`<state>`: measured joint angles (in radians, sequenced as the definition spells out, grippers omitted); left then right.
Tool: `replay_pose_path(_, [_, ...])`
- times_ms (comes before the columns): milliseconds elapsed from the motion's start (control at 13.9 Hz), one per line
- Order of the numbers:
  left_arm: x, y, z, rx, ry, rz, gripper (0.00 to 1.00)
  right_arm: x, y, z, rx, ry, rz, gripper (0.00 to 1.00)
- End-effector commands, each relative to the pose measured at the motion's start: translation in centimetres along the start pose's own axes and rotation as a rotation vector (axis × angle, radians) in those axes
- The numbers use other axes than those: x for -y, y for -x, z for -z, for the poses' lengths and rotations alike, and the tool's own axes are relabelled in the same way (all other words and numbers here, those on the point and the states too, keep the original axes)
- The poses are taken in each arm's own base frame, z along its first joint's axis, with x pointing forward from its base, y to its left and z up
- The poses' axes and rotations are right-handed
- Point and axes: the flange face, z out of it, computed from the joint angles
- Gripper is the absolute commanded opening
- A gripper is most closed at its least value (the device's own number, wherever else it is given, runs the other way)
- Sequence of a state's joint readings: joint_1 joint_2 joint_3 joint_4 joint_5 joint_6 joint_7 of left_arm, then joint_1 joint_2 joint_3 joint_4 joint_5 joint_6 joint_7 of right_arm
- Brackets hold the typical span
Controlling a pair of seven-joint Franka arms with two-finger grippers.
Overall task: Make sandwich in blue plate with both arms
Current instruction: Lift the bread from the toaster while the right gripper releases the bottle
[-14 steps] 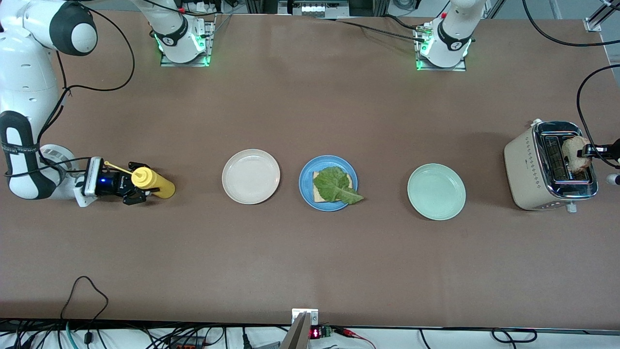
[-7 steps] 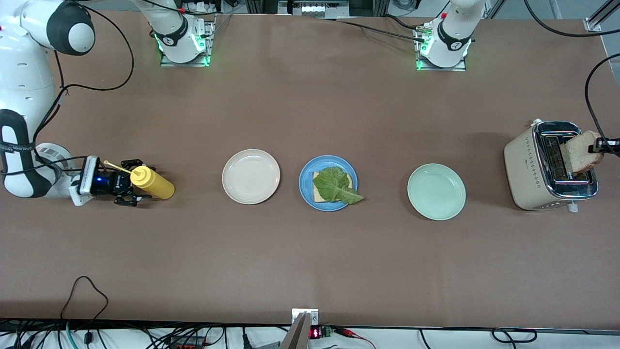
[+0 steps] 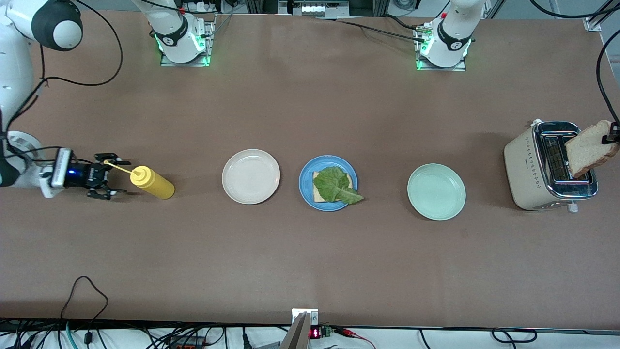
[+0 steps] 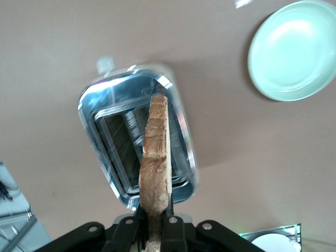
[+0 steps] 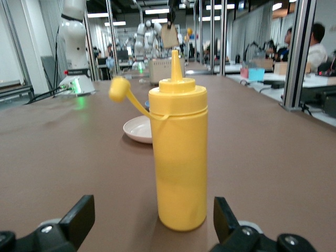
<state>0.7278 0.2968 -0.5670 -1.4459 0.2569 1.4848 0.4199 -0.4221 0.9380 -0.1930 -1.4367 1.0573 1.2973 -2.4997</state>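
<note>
Left tool point(image 4: 154, 231): clenched on a bread slice point(image 3: 588, 149), up over the toaster point(image 3: 537, 167).
Right tool point(image 3: 105, 176): released, just beside the upright yellow bottle point(image 3: 152, 182).
Blue plate point(image 3: 305, 186): mid-worktop, carrying bread point(image 3: 317, 194) and lettuce point(image 3: 335, 189).

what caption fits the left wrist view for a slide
Left tool shut on a bread slice, lifted above the toaster, mint-green plate nearby.

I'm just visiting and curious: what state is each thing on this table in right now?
Bread slice: lifted above toaster, held by shut left gripper.
Yellow squeeze bottle: upright, cap off, released.
Right gripper: open.
Blue plate: bread and lettuce.
</note>
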Motion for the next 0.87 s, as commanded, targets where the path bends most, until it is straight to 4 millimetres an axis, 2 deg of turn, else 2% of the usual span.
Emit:
replay_pose_path(0, [-5.9, -2.9, 0.9, -0.005, 0.017, -0.081, 0.01, -0.8, -6.6, 3.3, 0.22, -0.013, -0.042, 1.0])
replay_pose_path(72, [-8.3, -4.4, 0.4, 0.002, 0.022, -0.116, 0.01, -1.2, -9.0, 4.2, 0.299, -0.009, -0.042, 1.0])
replay_pose_path(216, [-15.4, -7.3, -0.2, 0.027, 0.006, -0.162, 0.01, -1.8, -13.6, 5.3, 0.457, -0.004, -0.06, 1.0])
replay_pose_path(289, [-17.1, -8.1, -1.0, 0.041, 0.016, -0.15, 0.01, -2.1, -16.6, 5.7, 0.54, 0.004, -0.072, 1.0])
replay_pose_path(433, [-23.2, -10.0, -2.0, 0.056, 0.033, -0.227, 0.01, -2.8, -22.6, 5.0, 0.691, 0.021, -0.11, 1.0])
replay_pose_path(577, [-27.3, -10.7, -2.7, 0.065, 0.155, -0.203, 0.01, -3.4, -28.2, 3.0, 0.824, 0.053, -0.157, 1.0])
replay_pose_path(794, [-30.5, -12.5, -4.9, 0.118, 0.476, -0.042, 0.01, -3.4, -34.0, 0.6, 0.951, 0.147, -0.293, 1.0])
